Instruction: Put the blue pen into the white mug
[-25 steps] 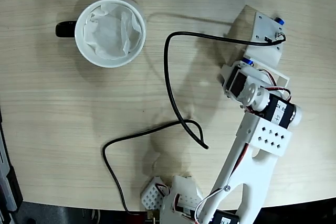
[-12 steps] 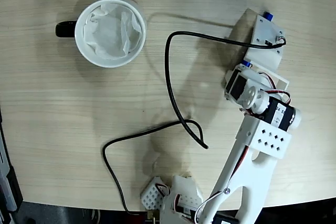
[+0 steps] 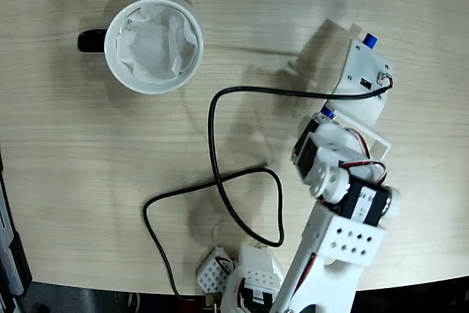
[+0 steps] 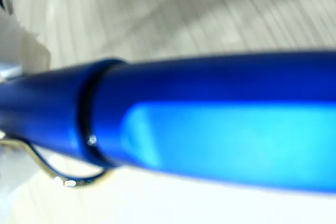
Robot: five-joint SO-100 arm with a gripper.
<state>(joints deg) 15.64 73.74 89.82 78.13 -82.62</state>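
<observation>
Blue pen filling the wrist view, seemingly gripped in the hand — blurred, white mug well apart

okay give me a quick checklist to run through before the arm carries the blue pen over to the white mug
1. Pen in the gripper: ok. The blue pen fills the wrist view, close to the camera, and blue tips poke out from under the gripper in the fixed view.
2. Grip firmness: cannot tell, the fingers are hidden.
3. Mug upright and open: ok. The white mug stands at upper left with tissue paper inside.
4. Path to the mug: ok. The black cable looping between them is the arm's own and moves with it.
5. Pen lifted off the table: cannot tell.
</observation>
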